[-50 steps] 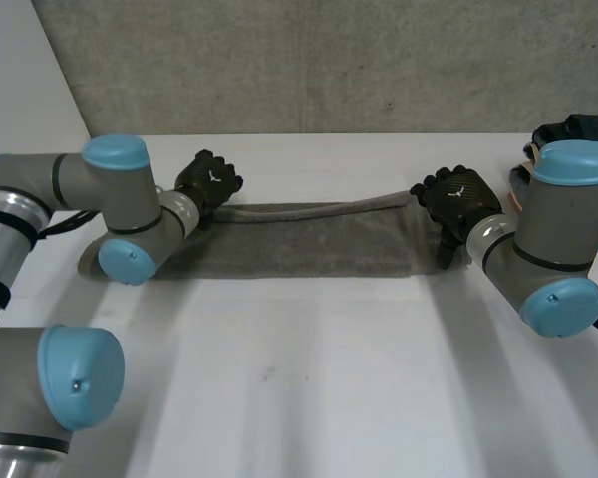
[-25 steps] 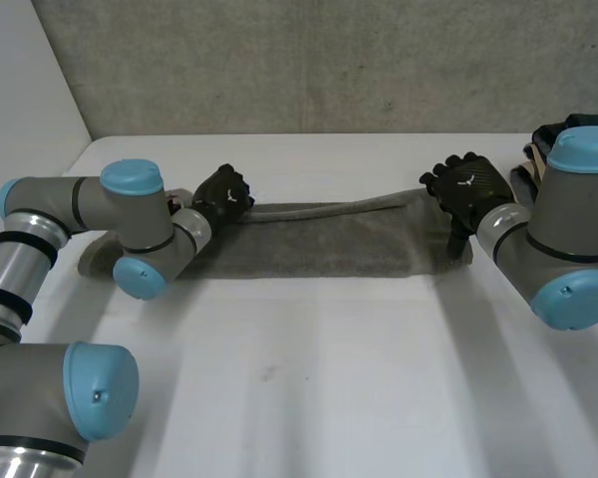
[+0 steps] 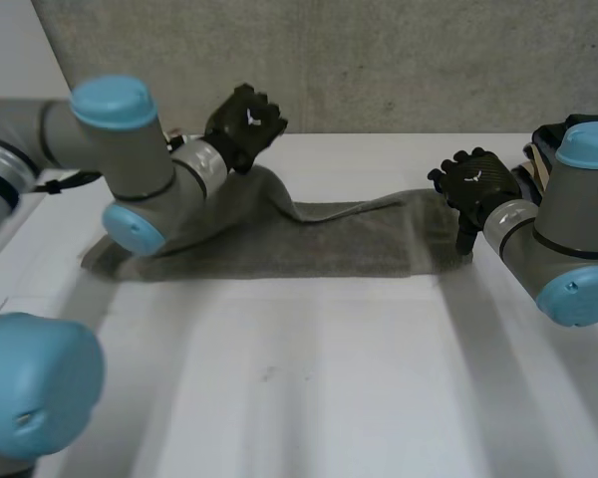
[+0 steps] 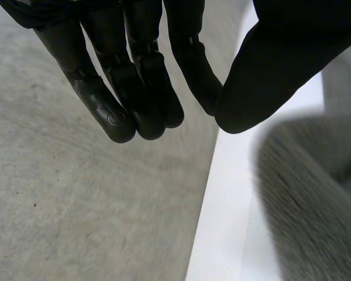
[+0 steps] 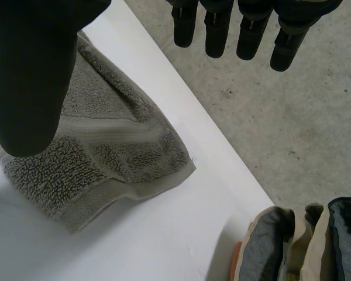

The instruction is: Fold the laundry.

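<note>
The towel (image 3: 319,244) is grey terry cloth, rough-piled, with a flatter woven band by its hem. The table (image 3: 309,378) is white, smooth and matt. The right hand (image 5: 29,70) and its fingers (image 5: 251,35) look like smooth black plastic with a dull sheen. The arms (image 3: 568,234) are matt grey, and their caps (image 3: 590,144) are smooth light-blue plastic. The wall (image 3: 379,60) is rough grey concrete.

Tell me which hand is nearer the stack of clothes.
Right. The right hand is at the towel's end, next to the stack; the left hand is raised near the towel's middle, across the table.
</note>
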